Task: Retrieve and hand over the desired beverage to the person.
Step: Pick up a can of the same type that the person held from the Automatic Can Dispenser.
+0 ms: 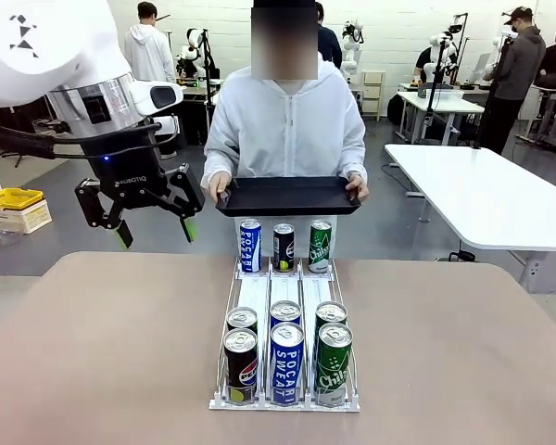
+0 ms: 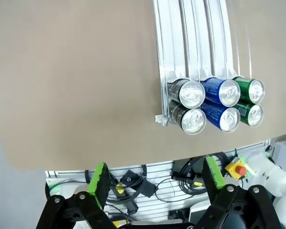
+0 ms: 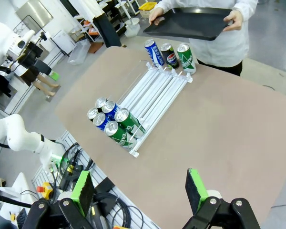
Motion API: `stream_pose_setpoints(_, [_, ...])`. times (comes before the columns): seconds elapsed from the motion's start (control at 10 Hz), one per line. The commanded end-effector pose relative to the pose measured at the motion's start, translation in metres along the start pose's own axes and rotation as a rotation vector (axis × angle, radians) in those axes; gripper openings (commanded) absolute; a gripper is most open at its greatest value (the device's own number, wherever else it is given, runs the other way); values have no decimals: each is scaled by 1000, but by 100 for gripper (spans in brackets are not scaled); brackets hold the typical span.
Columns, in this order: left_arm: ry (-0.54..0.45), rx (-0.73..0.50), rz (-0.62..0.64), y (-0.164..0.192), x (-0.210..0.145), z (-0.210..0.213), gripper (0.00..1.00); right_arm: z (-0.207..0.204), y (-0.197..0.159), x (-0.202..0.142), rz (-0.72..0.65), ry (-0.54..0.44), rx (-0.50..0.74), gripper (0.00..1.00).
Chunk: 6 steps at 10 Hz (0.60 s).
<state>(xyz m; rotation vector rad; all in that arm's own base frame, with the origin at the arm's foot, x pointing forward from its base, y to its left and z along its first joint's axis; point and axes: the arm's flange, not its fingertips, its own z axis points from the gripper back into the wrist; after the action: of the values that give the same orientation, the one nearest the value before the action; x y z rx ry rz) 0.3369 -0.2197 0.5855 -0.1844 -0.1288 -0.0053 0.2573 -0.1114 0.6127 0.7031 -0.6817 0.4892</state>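
Left pincer point(image 1: 157, 235) spread, right pincer point(image 3: 139, 180) spread — Pocari Sweat can point(image 1: 286, 363), Pepsi can point(image 1: 240, 367)

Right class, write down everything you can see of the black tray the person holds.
The tray is black, rectangular, shallow, with a raised rim, plastic-looking and bare inside. The person grips its two short ends, holding it roughly level, just beyond and above three standing cans.

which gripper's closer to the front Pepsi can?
Left. The left gripper hangs above and left of the front Pepsi can; the right gripper is high off the opposite side, past the green cans.
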Motion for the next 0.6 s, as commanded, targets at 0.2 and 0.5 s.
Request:
stream_pose_setpoints(0.2, [23, 2, -25, 2, 1, 7, 100, -1, 0, 0, 12, -18, 21, 100])
stream_pose_setpoints(0.5, [-36, 81, -37, -16, -19, -13, 100, -1, 0, 0, 12, -18, 21, 100])
